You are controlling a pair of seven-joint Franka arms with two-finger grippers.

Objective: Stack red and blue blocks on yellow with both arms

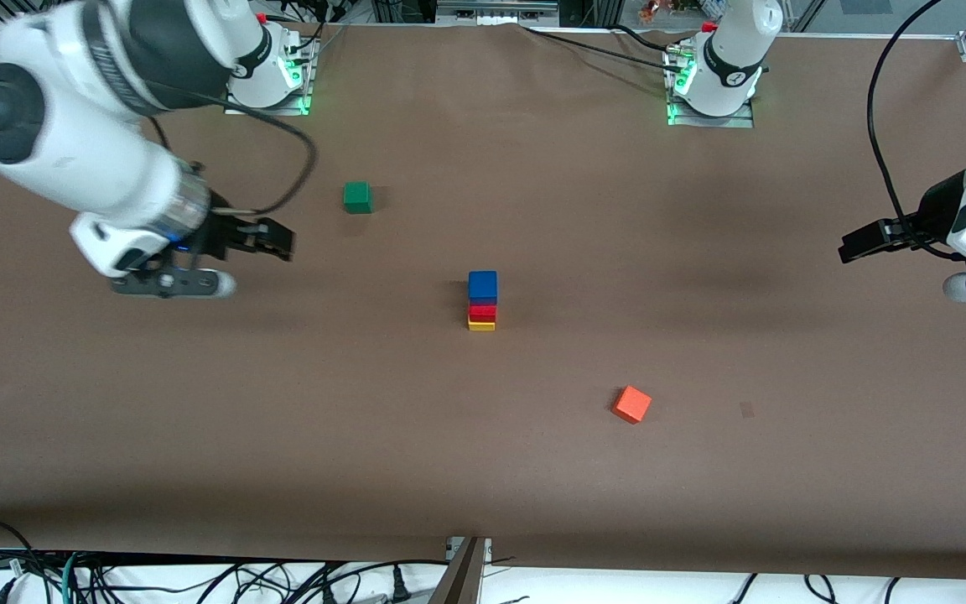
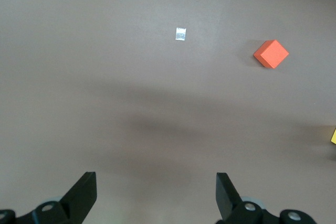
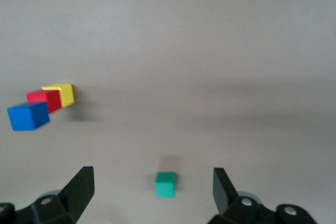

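The blue block [image 1: 483,285] tops a three-cube stack in the middle of the table, resting on the red block [image 1: 482,310], which sits on the yellow cube [image 1: 481,325]. The right wrist view shows the same stack: blue [image 3: 27,116], red [image 3: 43,99], yellow [image 3: 64,94]. My right gripper [image 1: 280,240] [image 3: 153,177] hangs open and empty over bare table toward the right arm's end, well apart from the stack. My left gripper [image 1: 845,250] [image 2: 156,178] hangs open and empty over the left arm's end of the table. A sliver of the yellow cube [image 2: 333,136] shows at the left wrist view's edge.
A green cube [image 1: 357,197] [image 3: 165,184] lies farther from the front camera than the stack, toward the right arm's end. An orange-red cube [image 1: 632,404] [image 2: 271,54] lies nearer the camera, toward the left arm's end, with a small tape mark [image 1: 747,409] [image 2: 180,33] beside it.
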